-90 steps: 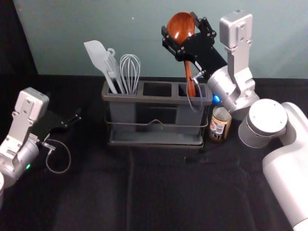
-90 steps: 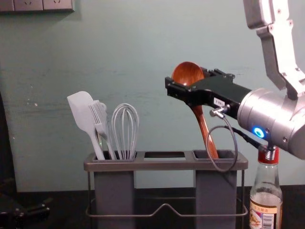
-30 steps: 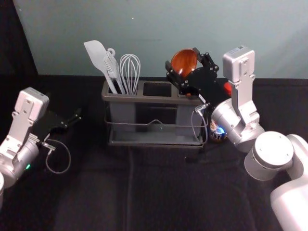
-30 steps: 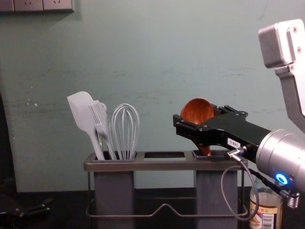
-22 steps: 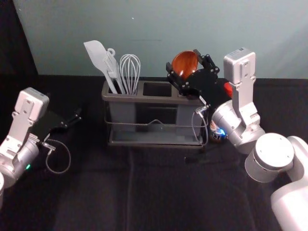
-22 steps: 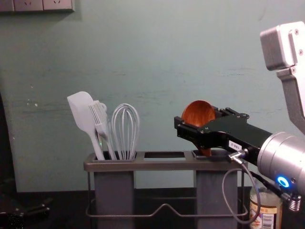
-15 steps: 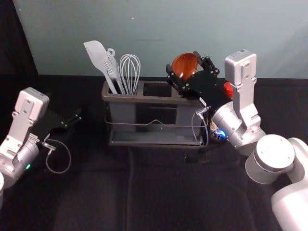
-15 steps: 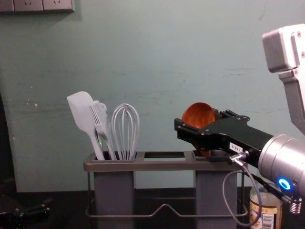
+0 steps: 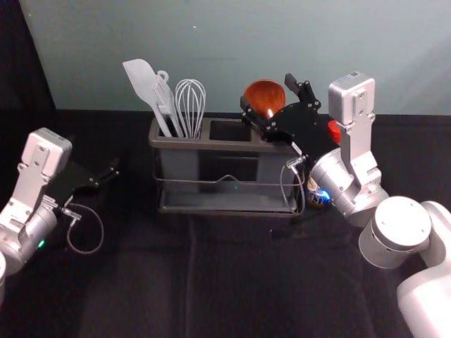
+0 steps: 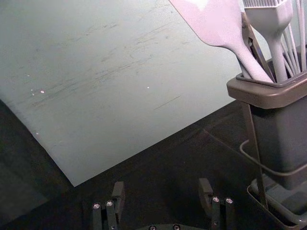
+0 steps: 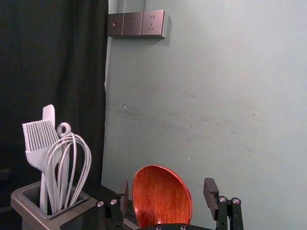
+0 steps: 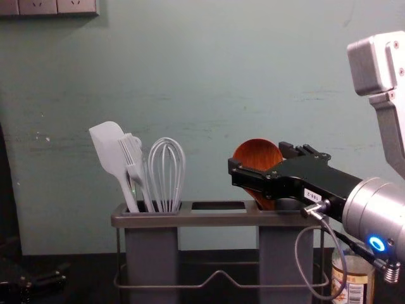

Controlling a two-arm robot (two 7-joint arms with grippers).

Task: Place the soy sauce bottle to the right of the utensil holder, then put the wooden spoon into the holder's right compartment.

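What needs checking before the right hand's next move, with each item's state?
1. Soy sauce bottle right of the utensil holder: ok.
2. Wooden spoon lowered into the right compartment: ok.
3. Right hand open: ok.
4. Right hand clear of the spoon: not ok, the bowl sits between its fingers.
5. Spoon standing unsupported: cannot tell.
6. Left hand away from the holder: ok.

Robot body, two-armed: white right arm [image 9: 428, 296] with rounded joint cap [image 9: 402, 217]; silver-grey wrist sections; boxy silver camera housings, screw-dotted; black jaws with bright screw heads; looped grey cable [image 12: 297, 253], coiled metal connector [image 12: 392, 273]; white label [image 12: 312, 196], dark characters; blue ring light [image 12: 376, 244]; green light [image 9: 41, 243].
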